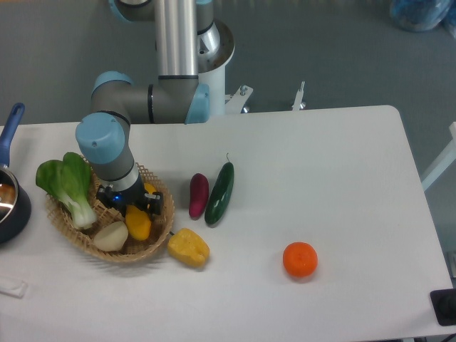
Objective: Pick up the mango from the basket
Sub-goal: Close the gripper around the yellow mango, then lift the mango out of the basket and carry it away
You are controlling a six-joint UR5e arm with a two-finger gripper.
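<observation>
The tan wicker basket (162, 231) sits at the table's left. Inside it the yellow-orange mango (139, 224) lies lengthwise, its middle between the dark fingers of my gripper (132, 205). The gripper reaches straight down into the basket from above and is shut on the mango's middle. The mango is still down among the basket's contents. The gripper body hides the mango's middle and part of the basket's rear.
In the basket lie a green bok choy (66, 184) and a pale round vegetable (110, 236) touching the mango. A yellow pepper (188, 247) sits just outside the rim. Purple eggplant (199, 194), cucumber (220, 192), orange (300, 259). A blue-handled pot (10, 203) stands at the left edge.
</observation>
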